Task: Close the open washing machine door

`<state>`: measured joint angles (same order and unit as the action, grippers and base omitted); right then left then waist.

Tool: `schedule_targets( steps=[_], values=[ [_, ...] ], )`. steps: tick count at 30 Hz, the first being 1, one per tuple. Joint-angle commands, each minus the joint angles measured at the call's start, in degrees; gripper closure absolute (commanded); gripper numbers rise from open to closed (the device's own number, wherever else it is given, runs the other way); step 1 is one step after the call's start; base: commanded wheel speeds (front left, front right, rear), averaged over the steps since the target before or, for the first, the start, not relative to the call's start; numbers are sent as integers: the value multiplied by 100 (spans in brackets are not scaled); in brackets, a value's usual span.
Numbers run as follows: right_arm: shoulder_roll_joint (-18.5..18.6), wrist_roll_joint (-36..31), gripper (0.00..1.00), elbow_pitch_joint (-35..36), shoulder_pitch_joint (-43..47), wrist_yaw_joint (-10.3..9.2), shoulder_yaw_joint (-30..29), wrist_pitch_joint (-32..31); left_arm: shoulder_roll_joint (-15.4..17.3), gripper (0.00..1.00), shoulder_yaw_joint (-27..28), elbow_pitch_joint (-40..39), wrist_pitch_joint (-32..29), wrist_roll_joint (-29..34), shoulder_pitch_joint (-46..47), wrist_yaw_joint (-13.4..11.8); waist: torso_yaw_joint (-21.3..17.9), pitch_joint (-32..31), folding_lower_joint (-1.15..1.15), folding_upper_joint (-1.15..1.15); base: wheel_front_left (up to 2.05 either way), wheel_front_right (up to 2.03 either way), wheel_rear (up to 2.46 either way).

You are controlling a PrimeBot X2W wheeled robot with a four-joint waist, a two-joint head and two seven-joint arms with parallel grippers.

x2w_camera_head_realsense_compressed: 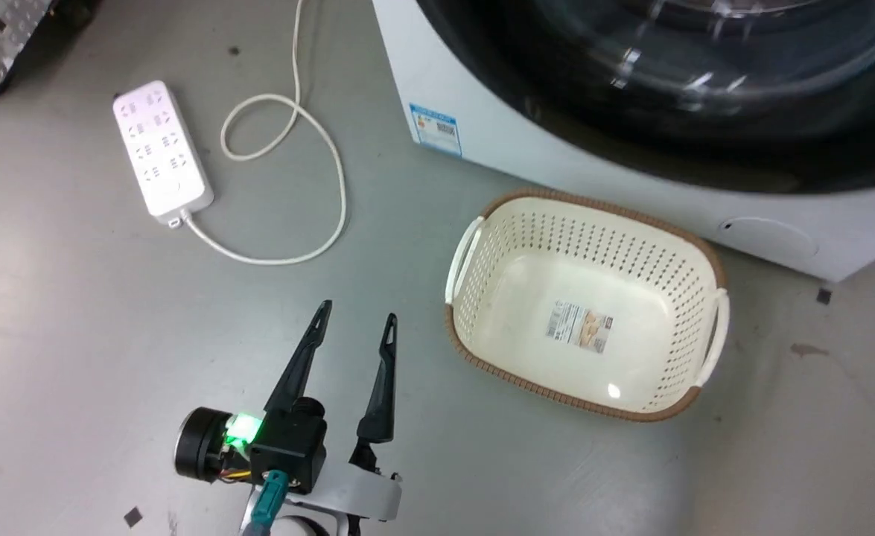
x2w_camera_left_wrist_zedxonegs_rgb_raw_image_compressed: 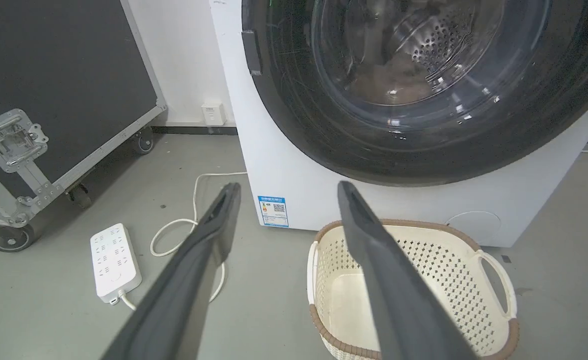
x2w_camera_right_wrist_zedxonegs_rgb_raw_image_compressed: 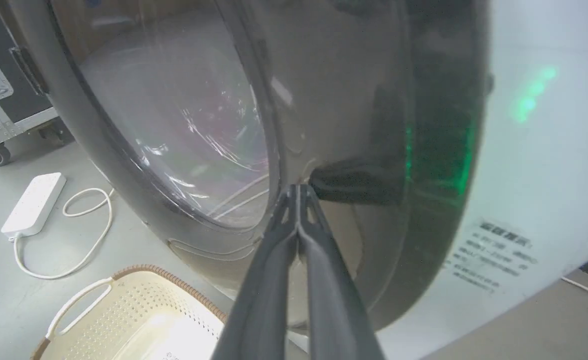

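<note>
Contact was what I saw on the right: the right pincer had its fingers pressed together with nothing between them, tips touching the black rim of the washing machine door. As far as I could tell, the door lay flush against the white front of the washing machine, at the far right of the scene, with the steel drum showing through its glass. My left pincer hung near and to the left, above the grey floor, fingers spread well apart and holding nothing. A cream laundry basket sat on the floor just in front of the machine, below the door. Farther left lay a white power strip with its cable looping toward the machine.
</note>
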<state>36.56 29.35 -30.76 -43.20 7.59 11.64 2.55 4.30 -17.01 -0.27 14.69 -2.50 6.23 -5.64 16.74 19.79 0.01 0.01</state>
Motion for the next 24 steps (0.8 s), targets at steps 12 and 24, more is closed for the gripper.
schedule_targets(
  steps=[12,24],
  values=[
    [-165,-112,100,-1221,-988,-10,-152,232,-54,0,0,75,30,58,161,-1,-106,-34,-1,-1,0,0,0],
    [-777,-38,0,-302,556,-10,484,1186,69,0,301,233,30,-76,-180,140,-810,-1080,-1,-1,0,0,0]
  ],
)
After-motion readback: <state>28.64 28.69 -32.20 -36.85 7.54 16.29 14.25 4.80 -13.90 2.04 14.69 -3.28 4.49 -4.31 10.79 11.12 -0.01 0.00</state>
